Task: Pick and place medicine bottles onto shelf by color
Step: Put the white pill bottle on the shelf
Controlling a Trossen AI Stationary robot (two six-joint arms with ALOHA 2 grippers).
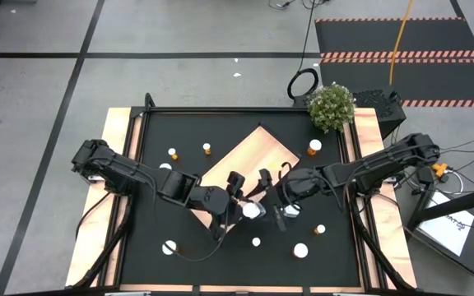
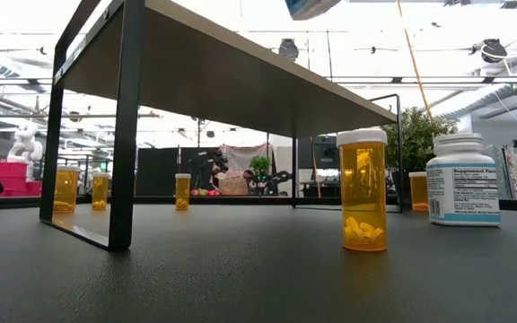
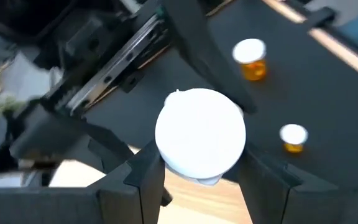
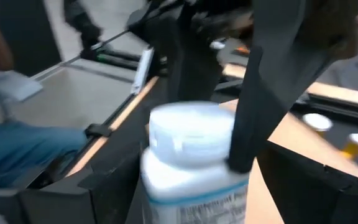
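The shelf (image 1: 249,158) is a pale wood board on dark legs, standing cornerwise in the middle of the black mat; the low view shows its underside (image 2: 232,76). My left gripper (image 1: 248,210) is shut on a white bottle (image 3: 201,134) over the shelf's near corner. My right gripper (image 1: 285,209), just to its right, is empty. Other bottles stand upright on the mat: an orange bottle (image 2: 363,190), a white bottle (image 2: 463,179), and more orange ones behind (image 2: 182,190). My left gripper pinches the white bottle between its two fingers (image 3: 146,177), which come from above and point down along its sides below the cap (image 3: 166,158). The bottle stays upright, with the shelf's pale wood (image 3: 210,202) showing beneath it. My left gripper has the labelled white bottle between its fingers; one finger (image 4: 250,118) lies against the cap's side (image 4: 219,140). The bottle is upright. Whether its base rests on anything does not show.
A potted plant (image 1: 332,107) stands at the table's far right corner. Loose bottles dot the mat: white ones (image 1: 169,247) (image 1: 300,250) near the front, orange ones (image 1: 206,149) (image 1: 314,146) at the back. Both grippers sit close together by the shelf's near corner.
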